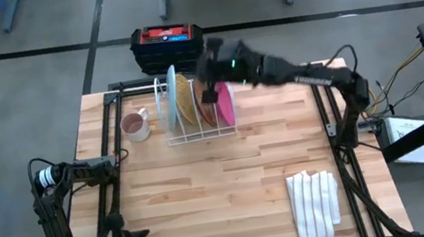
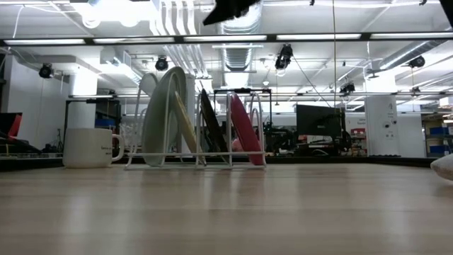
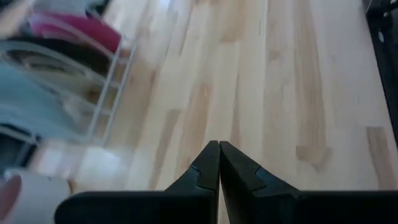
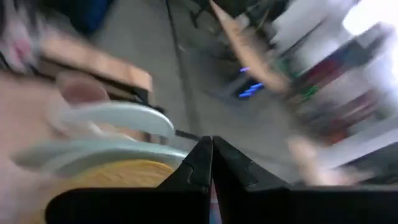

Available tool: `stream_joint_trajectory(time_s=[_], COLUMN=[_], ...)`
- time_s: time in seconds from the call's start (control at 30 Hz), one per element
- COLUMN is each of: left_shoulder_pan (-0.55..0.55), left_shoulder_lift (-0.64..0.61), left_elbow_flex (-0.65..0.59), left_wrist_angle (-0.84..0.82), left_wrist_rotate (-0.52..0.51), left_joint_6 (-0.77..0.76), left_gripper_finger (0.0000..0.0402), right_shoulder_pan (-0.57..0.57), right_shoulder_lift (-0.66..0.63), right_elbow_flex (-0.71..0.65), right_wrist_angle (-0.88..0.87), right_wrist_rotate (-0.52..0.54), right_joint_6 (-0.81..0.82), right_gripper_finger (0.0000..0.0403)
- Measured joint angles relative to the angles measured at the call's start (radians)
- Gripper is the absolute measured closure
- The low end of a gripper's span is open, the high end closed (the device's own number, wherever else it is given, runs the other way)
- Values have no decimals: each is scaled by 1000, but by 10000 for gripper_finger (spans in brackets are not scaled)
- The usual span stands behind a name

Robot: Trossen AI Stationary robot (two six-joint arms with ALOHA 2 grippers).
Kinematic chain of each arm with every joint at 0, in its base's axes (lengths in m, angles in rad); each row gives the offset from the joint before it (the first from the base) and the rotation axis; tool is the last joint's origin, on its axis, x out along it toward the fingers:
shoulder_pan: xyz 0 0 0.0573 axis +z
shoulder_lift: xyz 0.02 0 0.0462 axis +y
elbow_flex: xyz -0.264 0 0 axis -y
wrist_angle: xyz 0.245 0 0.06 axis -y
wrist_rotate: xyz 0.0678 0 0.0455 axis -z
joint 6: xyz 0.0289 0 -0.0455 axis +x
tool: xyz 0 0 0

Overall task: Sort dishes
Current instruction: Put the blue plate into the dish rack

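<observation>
We see a light butcher-block wooden surface [image 1: 228,174] standing on a grey floor [image 1: 16,88] crossed by dark seams. Beyond its far edge sits a black and red case [image 1: 167,43]. Looking level across the room, we find long ceiling light strips [image 2: 318,37], exposed silver ducts [image 2: 241,35], white pillars [image 2: 85,85], a dark monitor [image 2: 318,120] and a white cabinet [image 2: 382,124].
</observation>
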Motion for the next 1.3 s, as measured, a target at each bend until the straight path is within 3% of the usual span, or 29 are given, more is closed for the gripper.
stream_joint_trajectory(time_s=[0.17,0.23,0.53,1.3], left_shoulder_pan=[3,3,3,3], left_shoulder_lift=[-1,-6,-43,-15], left_elbow_flex=[0,0,0,0], left_wrist_angle=[0,0,0,0], left_wrist_rotate=[-104,-138,-199,-217], left_joint_6=[123,167,189,55], left_gripper_finger=[401,401,401,401], right_shoulder_pan=[-181,-218,-218,-198], right_shoulder_lift=[28,54,197,281], right_elbow_flex=[1,0,4,14], right_wrist_angle=[-16,-3,69,169], right_wrist_rotate=[-433,-506,-467,-378], right_joint_6=[377,456,532,568], right_gripper_finger=[402,402,403,403])
